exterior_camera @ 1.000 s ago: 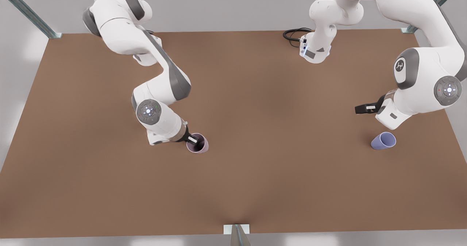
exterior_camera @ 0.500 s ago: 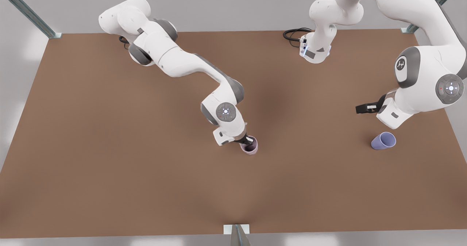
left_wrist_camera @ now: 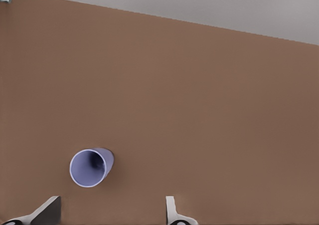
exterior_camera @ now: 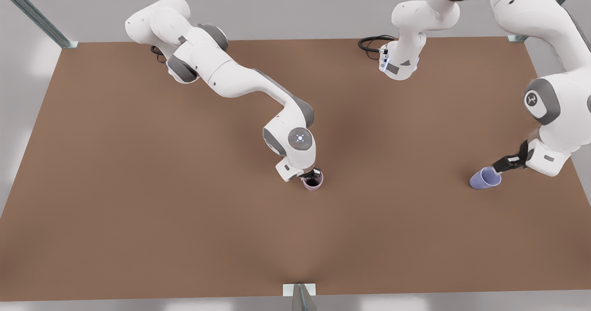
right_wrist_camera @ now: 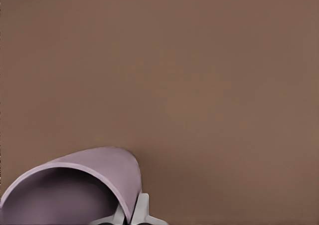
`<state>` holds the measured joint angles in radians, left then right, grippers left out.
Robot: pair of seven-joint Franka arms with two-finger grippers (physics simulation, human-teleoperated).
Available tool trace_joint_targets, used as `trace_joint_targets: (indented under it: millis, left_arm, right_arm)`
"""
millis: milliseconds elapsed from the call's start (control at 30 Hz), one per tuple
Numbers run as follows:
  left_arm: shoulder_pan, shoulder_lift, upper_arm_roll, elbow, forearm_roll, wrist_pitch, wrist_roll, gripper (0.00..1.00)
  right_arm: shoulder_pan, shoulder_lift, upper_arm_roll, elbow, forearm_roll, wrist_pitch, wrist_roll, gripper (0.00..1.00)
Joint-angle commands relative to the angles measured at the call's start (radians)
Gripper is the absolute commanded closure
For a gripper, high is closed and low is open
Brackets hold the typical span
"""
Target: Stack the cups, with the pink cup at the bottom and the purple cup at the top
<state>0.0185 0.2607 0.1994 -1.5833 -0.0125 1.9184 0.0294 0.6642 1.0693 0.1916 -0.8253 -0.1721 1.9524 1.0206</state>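
A brown tabletop seen from above, with 2 white robot arms reaching over it.

The arm on the front view's left carries the right pincer. It sits at the pink cup, near the middle of the tabletop. The cup stands upright with its dark opening facing up. In the right wrist view, the pink cup shows its curved wall and dark inside, and 1 pale fingertip presses against the outside of the wall. The pincer is closed onto the cup's rim, with the wall pinched between its fingers.

The arm on the front view's right carries the left pincer. It hangs just above the purple cup, at the cup's right-hand edge, on the right side of the tabletop. In the left wrist view, the purple cup stands on the tabletop with its round opening facing the camera, and the 2 pale fingertips sit wide apart with bare tabletop between them. This pincer is spread open and holds nothing. The cup lies just beyond the gap between the fingers, not inside it.

The 2 cups are well apart. A black cable coils at the far edge of the tabletop.
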Motion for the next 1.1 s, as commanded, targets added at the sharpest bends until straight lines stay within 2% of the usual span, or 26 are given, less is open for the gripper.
trace_joint_targets:
  millis: [0, 100, 133, 167, 200, 400, 700, 767, 867, 967, 1033, 1067]
  left_arm:
    - [-0.005, 0.008, 0.000, -0.001, -0.001, 0.008, 0.013, 0.00]
    - [0.037, 0.052, 0.000, -0.001, 0.003, 0.025, 0.205, 0.00]
    - [0.050, 0.078, 0.000, 0.006, 0.002, 0.043, 0.263, 0.00]
    - [0.078, 0.107, 0.000, 0.009, -0.001, 0.057, 0.342, 0.00]
    - [0.084, 0.121, 0.000, 0.009, -0.007, 0.074, 0.366, 0.00]
    - [0.158, 0.186, -0.002, -0.026, -0.010, 0.134, 0.368, 0.00]
    - [0.189, 0.265, -0.002, -0.026, -0.057, 0.203, 0.363, 0.00]
    - [0.192, 0.253, 0.000, -0.064, -0.055, 0.186, 0.368, 0.00]
    - [0.210, 0.261, 0.000, -0.087, -0.053, 0.188, 0.406, 0.00]
    - [0.221, 0.273, 0.000, -0.090, -0.046, 0.189, 0.494, 0.00]
    - [0.227, 0.287, 0.000, -0.090, -0.053, 0.205, 0.491, 0.00]
    - [0.227, 0.290, 0.000, -0.089, -0.055, 0.206, 0.488, 0.00]
  right_arm:
    - [0.000, 0.001, 0.000, 0.000, -0.003, -0.003, 0.001, 0.79]
    - [0.002, 0.008, 0.000, -0.003, -0.018, 0.002, 0.001, 0.79]
    - [0.002, 0.008, 0.000, -0.002, -0.020, 0.003, 0.001, 0.71]
    - [0.002, 0.008, 0.000, -0.002, -0.020, 0.002, 0.001, 0.12]
    - [0.002, 0.008, 0.000, -0.002, -0.021, 0.003, 0.001, 0.00]
    - [0.002, 0.004, 0.000, -0.005, -0.021, -0.001, 0.001, 0.00]
    - [0.000, -0.002, 0.000, -0.006, -0.023, -0.007, -0.008, 0.00]
    - [-0.026, -0.060, 0.000, -0.005, -0.017, -0.075, -0.030, 0.00]
    - [-0.212, -0.271, 0.009, -0.063, 0.036, -0.254, -0.211, 0.00]
    - [-0.609, -0.606, 0.009, -0.495, 0.123, -0.224, -0.658, 0.00]
    - [-0.776, -0.690, 0.008, -0.512, 0.126, -0.300, -0.856, 0.00]
    - [-0.792, -0.709, 0.003, -0.494, 0.126, -0.342, -0.901, 0.00]
